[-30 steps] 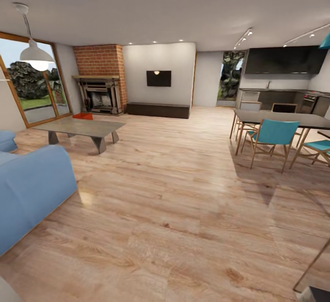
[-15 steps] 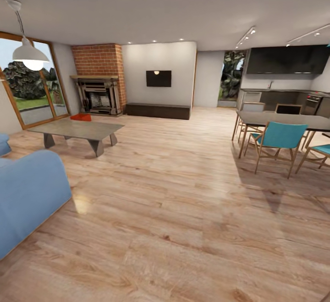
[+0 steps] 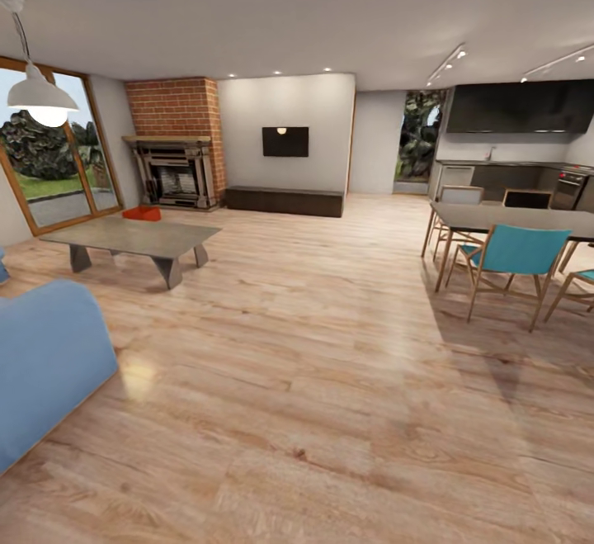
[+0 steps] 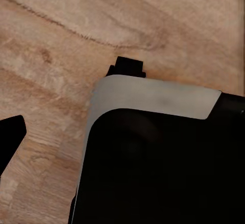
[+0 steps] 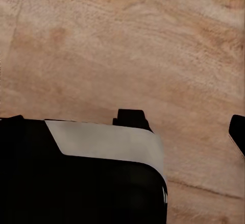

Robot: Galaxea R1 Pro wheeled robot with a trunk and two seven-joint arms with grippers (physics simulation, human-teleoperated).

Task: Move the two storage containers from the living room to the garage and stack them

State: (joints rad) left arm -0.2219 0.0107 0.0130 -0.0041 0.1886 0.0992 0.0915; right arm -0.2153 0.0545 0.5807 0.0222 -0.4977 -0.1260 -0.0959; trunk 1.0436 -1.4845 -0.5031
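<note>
L pincer (image 4: 10,137): one dark fingertip at frame edge over wood floor (image 4: 76,25), grip state can't tell; black/grey robot body (image 4: 163,157) beside it; R pincer (image 5: 237,132): dark tip at edge above same planks, can't tell if spread or pressed; head view: living room, one orange-red storage container (image 3: 142,213) on floor behind low grey bench (image 3: 132,236), near brick fireplace (image 3: 175,141); 2nd container not discernible; blue sofa (image 3: 45,362) near left; dining table w/ teal chairs (image 3: 513,252) right.
</note>
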